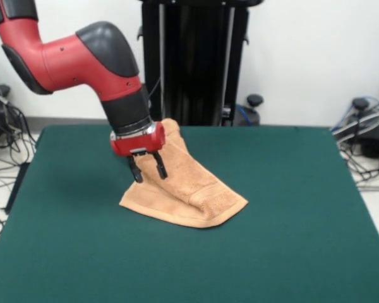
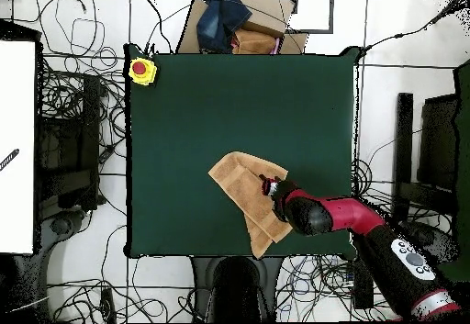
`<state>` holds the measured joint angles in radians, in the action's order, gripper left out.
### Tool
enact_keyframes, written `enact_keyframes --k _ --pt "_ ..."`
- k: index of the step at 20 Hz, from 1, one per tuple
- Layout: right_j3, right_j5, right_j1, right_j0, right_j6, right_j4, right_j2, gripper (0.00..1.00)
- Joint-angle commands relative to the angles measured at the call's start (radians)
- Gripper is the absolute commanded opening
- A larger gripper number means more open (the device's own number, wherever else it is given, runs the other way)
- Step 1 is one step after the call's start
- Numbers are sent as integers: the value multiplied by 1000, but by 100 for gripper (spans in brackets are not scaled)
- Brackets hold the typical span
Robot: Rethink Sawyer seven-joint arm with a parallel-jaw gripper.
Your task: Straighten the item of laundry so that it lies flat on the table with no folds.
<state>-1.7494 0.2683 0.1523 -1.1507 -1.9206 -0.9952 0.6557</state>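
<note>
While the tool (image 1: 146, 169) hangs with fingers apart, the towel (image 1: 189, 183) (still folded) stretches from the pedestal-side edge of the surface (image 1: 290, 240) toward its middle.

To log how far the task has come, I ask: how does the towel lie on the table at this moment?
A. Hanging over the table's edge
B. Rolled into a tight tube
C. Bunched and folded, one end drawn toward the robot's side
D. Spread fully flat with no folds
C: the towel lies folded and creased on the table, narrowing toward the far side, beside the gripper.
</note>
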Motion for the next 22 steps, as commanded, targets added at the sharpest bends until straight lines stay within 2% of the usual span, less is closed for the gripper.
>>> enact_keyframes --k 1,5,10,18,22 --pt "135 95 -161 -41 301 -29 61 100" --pt "179 96 -232 -85 364 -45 79 100" --pt "178 146 -305 -164 447 16 113 100" --pt "158 158 -265 -166 493 59 100 100" --pt "139 167 -219 -151 496 83 89 100"
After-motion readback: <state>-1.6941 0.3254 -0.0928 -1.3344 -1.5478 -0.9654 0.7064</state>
